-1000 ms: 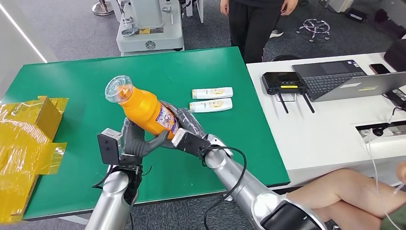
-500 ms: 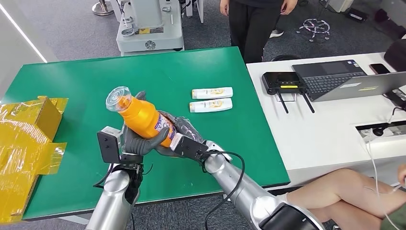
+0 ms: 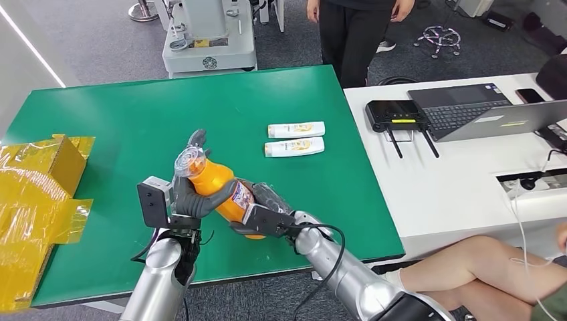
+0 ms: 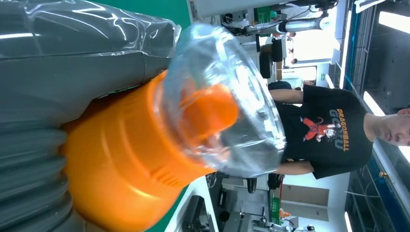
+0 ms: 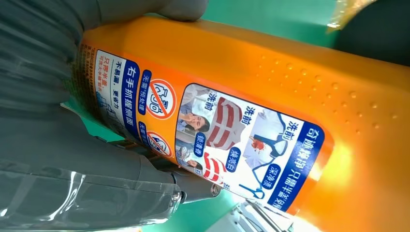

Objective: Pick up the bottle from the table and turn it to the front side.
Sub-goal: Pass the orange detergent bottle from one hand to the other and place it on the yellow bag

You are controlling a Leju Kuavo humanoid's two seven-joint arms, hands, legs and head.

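An orange bottle (image 3: 222, 190) with a clear cap (image 3: 189, 161) is held tilted low over the green table (image 3: 120, 120), cap pointing away and left. My left hand (image 3: 194, 197) wraps its upper body near the neck, one finger reaching past the cap. My right hand (image 3: 264, 210) grips the lower body. The left wrist view looks straight at the clear cap (image 4: 227, 106) over an orange neck (image 4: 125, 169). A blue and white printed label (image 5: 212, 140) faces the right wrist camera, with my right hand (image 5: 72, 159) around the bottle (image 5: 290, 77).
Two small white and orange tubes (image 3: 295, 138) lie side by side on the table beyond the bottle. A yellow foil box (image 3: 40, 194) sits at the left edge. A person (image 3: 354, 27) stands behind the table. A white desk (image 3: 455, 187) with laptop is on the right.
Both hands have lowered the bottle toward the table; the cap has dropped and moved right. The left hand's fingers have closed further round the neck.
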